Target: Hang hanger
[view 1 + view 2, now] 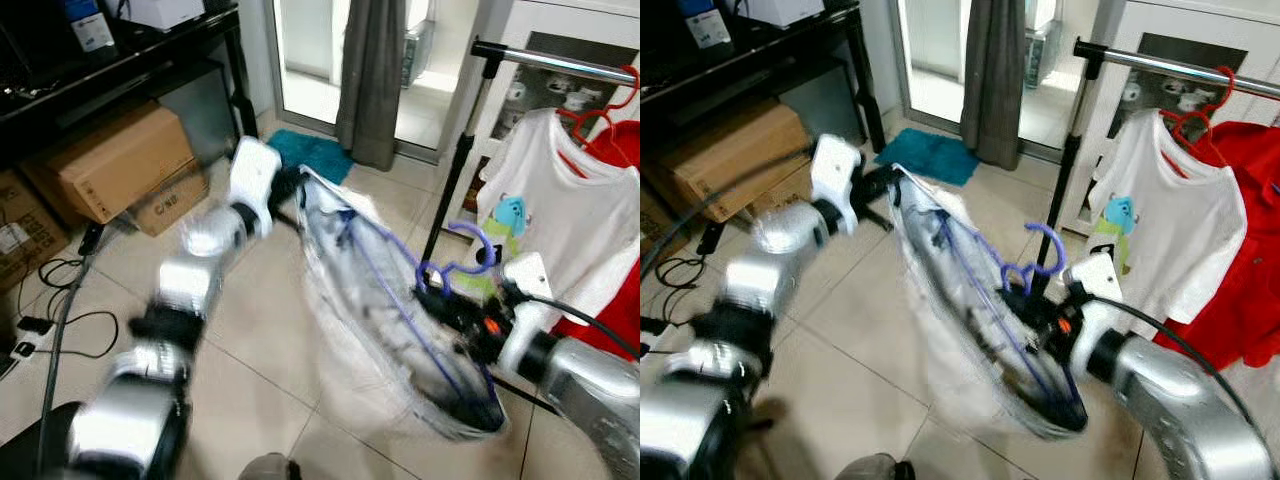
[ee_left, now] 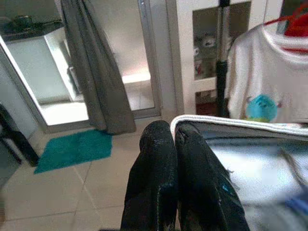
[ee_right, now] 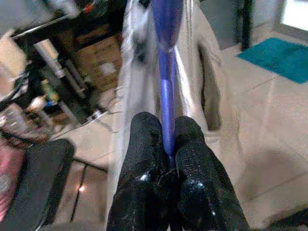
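Hanger [image 1: 440, 300] is clamped by right gripper [image 3: 166, 159] | shirt [image 1: 950, 300] edge is pinched by left gripper [image 2: 174, 139], kept spread | rail [image 1: 560, 62] is above, hook not yet on

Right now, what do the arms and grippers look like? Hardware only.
Both arms are silver metallic segments with black joints and a white wrist housing. The left gripper and right gripper each have two long glossy black fingers. The right wrist carries a black cable and an orange-red spot.

Bright doorway daylight, motion-blurred eye views
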